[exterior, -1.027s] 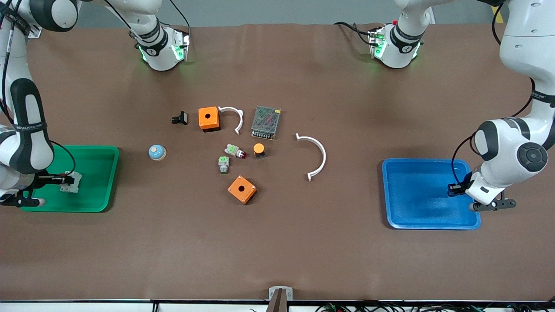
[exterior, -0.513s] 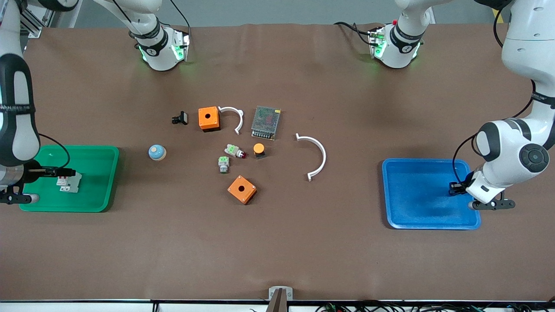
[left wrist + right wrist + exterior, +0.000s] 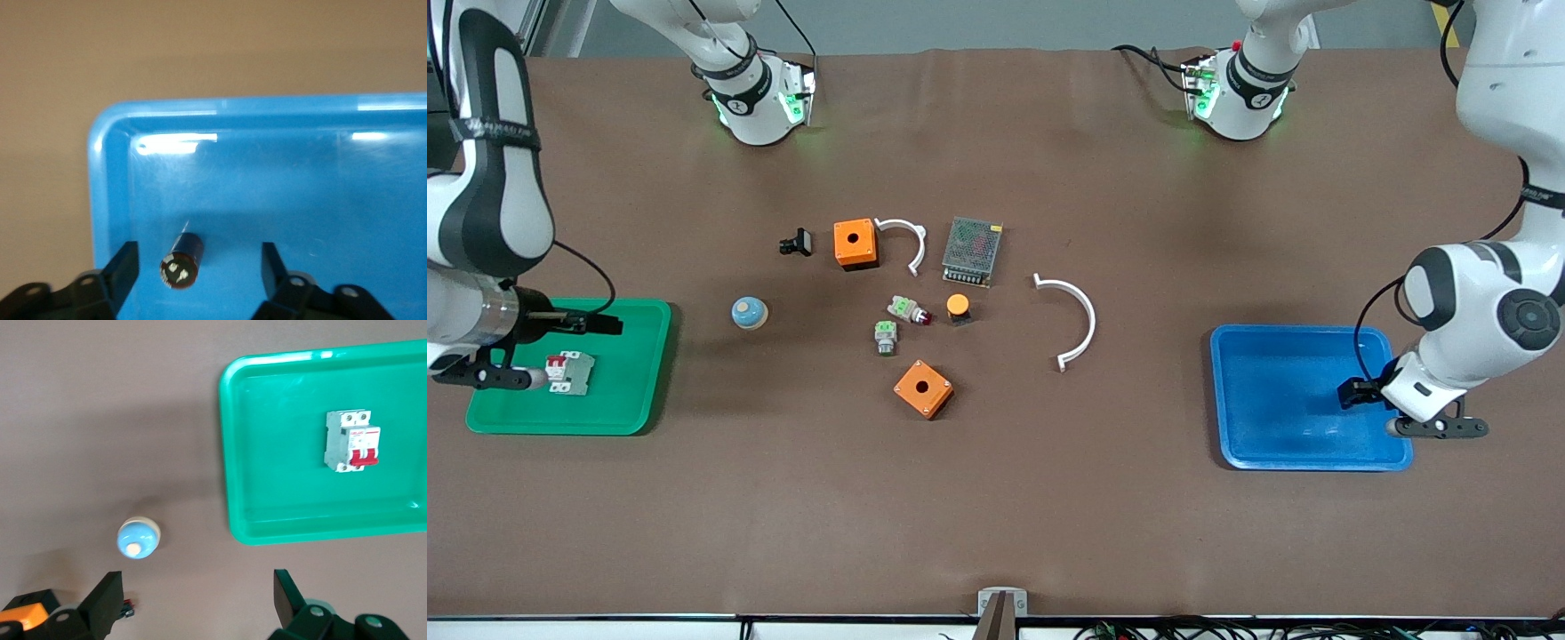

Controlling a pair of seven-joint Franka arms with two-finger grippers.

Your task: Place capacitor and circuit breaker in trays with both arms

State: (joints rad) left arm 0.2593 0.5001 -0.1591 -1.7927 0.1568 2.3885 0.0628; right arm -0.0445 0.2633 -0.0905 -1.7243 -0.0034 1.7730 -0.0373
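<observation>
A: Left claw (image 3: 199, 267) status?

B: Fingers spread, holding nothing. Capacitor (image 3: 181, 261) lies in the blue tray (image 3: 1263, 449) between the two fingers, closer to one, touching neither as far as I can tell. Marked end faces the wrist camera, long axis running away from the claw toward the tray's middle.

A: So it's placed?

B: Looks placed to me. In the front view the left claw (image 3: 1354, 392) sits low over the tray's edge at the left arm's end of the desk (image 3: 996, 533); the capacitor itself isn't visible there.

A: Right claw?

B: Right claw (image 3: 605, 324) is spread too, empty, over the green tray's (image 3: 560, 422) edge that lies farther from the front camera. Breaker (image 3: 569, 373) lies flat in that tray, well clear of the fingers. Right wrist view: breaker (image 3: 351, 441) with red levers facing up, long axis roughly across the tray's short side, inside the green tray (image 3: 280, 527).

A: Arm poses?

B: Left arm folds in from the desk's end, elbow high, wrist tipped down into the tray. Right arm comes in from its end, forearm about level, claw pointing nearly straight down.

A: What does the next move turn on?

B: Left: the capacitor sits between the fingers, so I'd back out straight up, no sideways sweep, or it rolls. Right has nothing in its way.

A: Clutter?

B: Blue bell (image 3: 138, 538) on the desk just beside the green tray. Not task-relevant.
</observation>
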